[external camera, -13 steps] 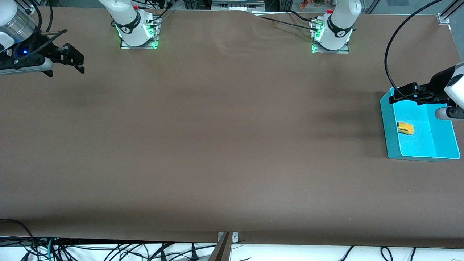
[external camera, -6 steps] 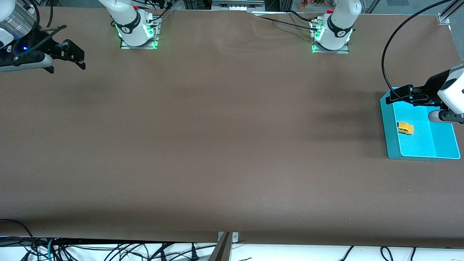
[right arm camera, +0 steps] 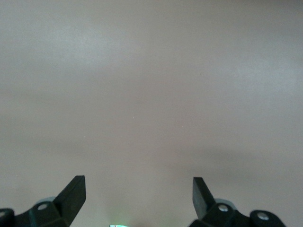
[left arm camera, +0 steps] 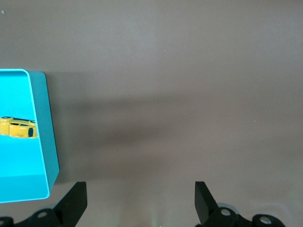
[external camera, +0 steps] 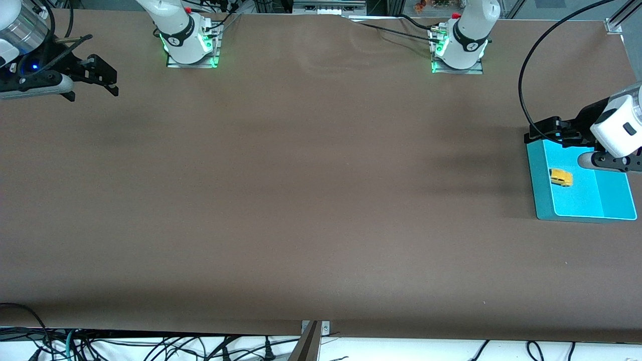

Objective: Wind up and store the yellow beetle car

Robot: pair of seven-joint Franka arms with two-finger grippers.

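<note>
The yellow beetle car lies inside a turquoise tray at the left arm's end of the table. It rests close to the tray wall that faces the table's middle. In the left wrist view the car and the tray's wall show off to one side. My left gripper hangs open and empty over the tray's corner toward the robots' bases, apart from the car. Its fingertips frame bare table. My right gripper waits open and empty over the right arm's end of the table.
Brown table cover spreads between the two arms. The arm bases stand along the edge toward the robots. A black cable loops above the tray. Cables hang below the table's edge nearest the front camera.
My left gripper has drifted off the tray's inside toward its corner and the table's middle, still open. The right gripper shifted slightly toward the bases, then held. The car has not moved.
</note>
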